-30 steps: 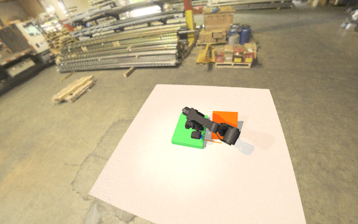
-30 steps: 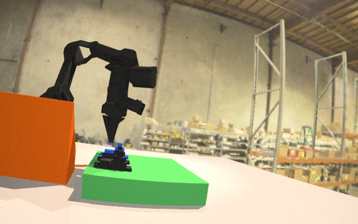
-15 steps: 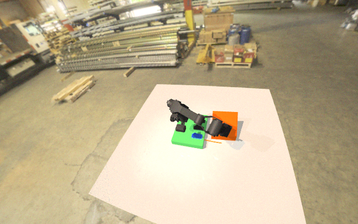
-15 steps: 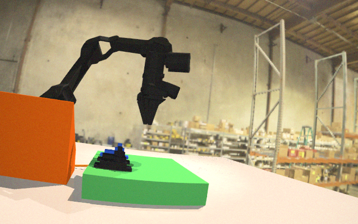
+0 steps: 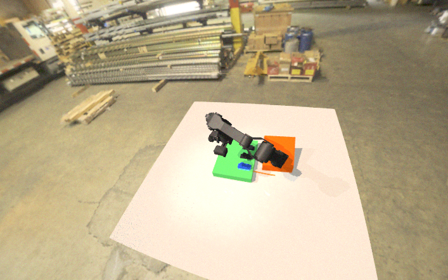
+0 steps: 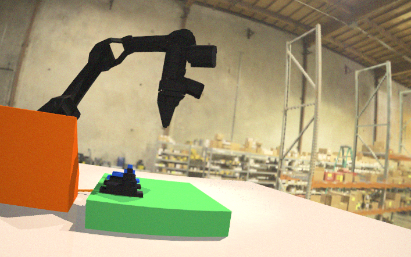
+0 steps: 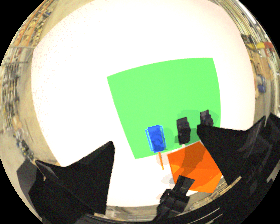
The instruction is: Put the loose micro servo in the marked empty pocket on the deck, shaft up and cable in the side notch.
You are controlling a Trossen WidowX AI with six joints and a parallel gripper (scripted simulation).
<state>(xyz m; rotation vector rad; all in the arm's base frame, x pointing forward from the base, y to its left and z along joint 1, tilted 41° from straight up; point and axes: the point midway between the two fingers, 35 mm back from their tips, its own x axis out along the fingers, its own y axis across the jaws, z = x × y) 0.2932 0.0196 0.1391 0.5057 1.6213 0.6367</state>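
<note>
The blue micro servo sits inside the light-blue pocket outline on the green deck. Its shaft side points up in the exterior view. Its ears look about level with those of the black servos, partly hidden; exact flushness cannot be told. Its orange cable runs out over the deck's edge beside the orange block; the notch itself is not distinguishable. My gripper is open and empty, high above the deck and clear of the servo.
Two black servos stand in a row beside the blue one on the deck. A tall orange block stands close to the deck on the cable side. My arm reaches over both in the top view.
</note>
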